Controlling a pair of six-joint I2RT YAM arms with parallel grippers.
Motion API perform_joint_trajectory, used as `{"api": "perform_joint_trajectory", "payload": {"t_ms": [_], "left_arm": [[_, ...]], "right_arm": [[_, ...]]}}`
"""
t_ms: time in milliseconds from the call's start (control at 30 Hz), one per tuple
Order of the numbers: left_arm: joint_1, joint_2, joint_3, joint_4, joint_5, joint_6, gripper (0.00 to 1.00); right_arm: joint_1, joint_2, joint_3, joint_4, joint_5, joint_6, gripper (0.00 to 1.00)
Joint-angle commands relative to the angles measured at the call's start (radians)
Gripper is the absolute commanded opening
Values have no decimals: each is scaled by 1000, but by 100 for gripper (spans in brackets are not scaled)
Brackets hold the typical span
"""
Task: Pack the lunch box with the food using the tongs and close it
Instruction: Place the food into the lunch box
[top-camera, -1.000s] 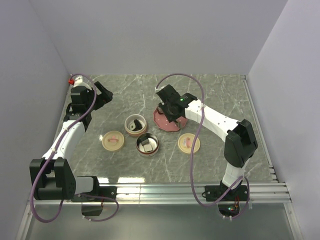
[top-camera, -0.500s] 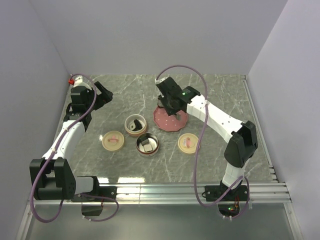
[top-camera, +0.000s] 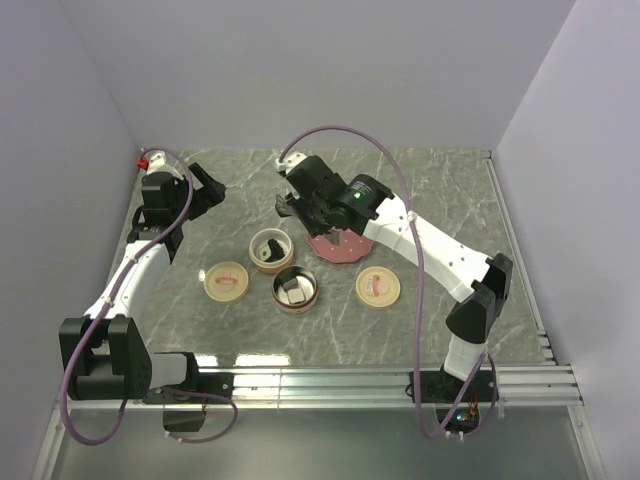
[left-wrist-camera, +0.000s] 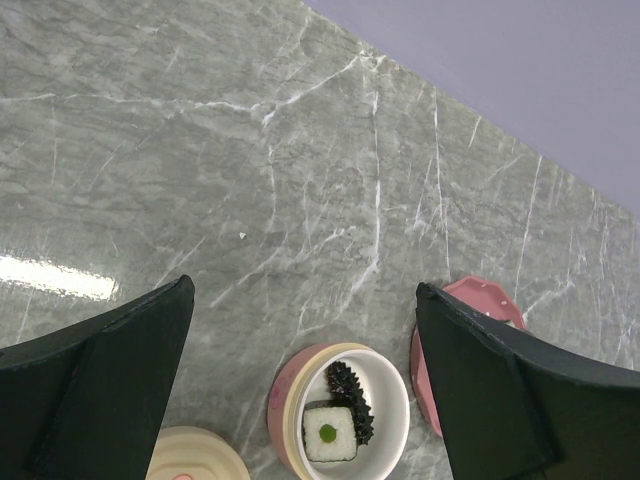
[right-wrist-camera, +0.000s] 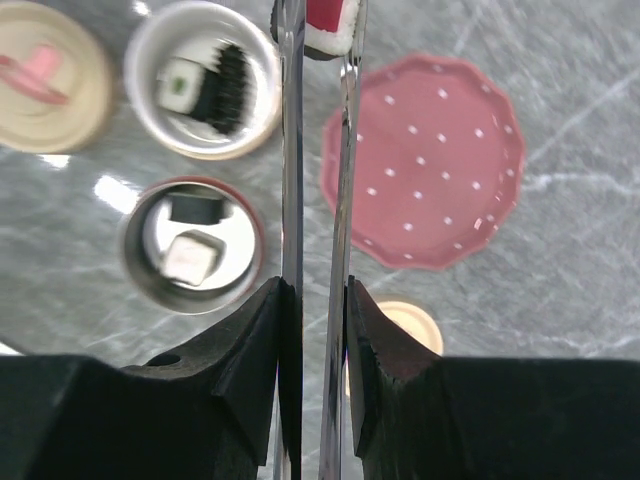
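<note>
My right gripper (right-wrist-camera: 318, 340) is shut on the thin grey metal tongs (right-wrist-camera: 292, 150). The tongs' tips pinch a food piece (right-wrist-camera: 330, 22) with a pink top and white side, right beside the white lunch box bowl (right-wrist-camera: 152, 52). That bowl holds a white piece with a green centre (right-wrist-camera: 180, 84) and a dark spiky piece (right-wrist-camera: 228, 88). The metal lunch box bowl (right-wrist-camera: 232, 262) holds two more pieces. In the top view the right gripper (top-camera: 305, 203) hangs just behind the white bowl (top-camera: 270, 250). My left gripper (left-wrist-camera: 302, 290) is open and empty, high above the table at the far left (top-camera: 205, 187).
The red dotted plate (right-wrist-camera: 425, 165) lies bare, right of the bowls. Two cream lids with pink handles rest on the table, one at the left (top-camera: 225, 281) and one at the right (top-camera: 378, 287). Walls close off the back and both sides.
My right arm has swung left from over the red plate to the white bowl's far side, carrying the tongs and the pinched piece. The plate still shows only in part. The left arm has not moved.
</note>
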Motion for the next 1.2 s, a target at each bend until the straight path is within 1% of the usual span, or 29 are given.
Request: {"api": "perform_joint_trajectory", "payload": {"t_ms": [0, 167, 367, 567, 733, 1033, 1167], "left_arm": [[-4, -23, 7, 23, 5, 0, 99], [-4, -23, 7, 23, 1, 2, 99], [-4, -16, 0, 24, 8, -4, 99], [-5, -8, -4, 52, 22, -12, 99], [-4, -2, -9, 56, 33, -15, 99], [-5, -6, -6, 53, 47, -18, 100], [-4, -11, -15, 53, 50, -21, 99]], "right_arm": [[33, -18, 84, -21, 6, 15, 16], [59, -61, 68, -70, -17, 37, 16], [116, -166, -43, -148, -22, 63, 16], [176, -227, -23, -246, -37, 107, 16], [234, -284, -81, -282, -65, 142, 16], [271, -337, -182, -297, -89, 193, 16], [273, -339, -225, -259, -92, 195, 16]]}}
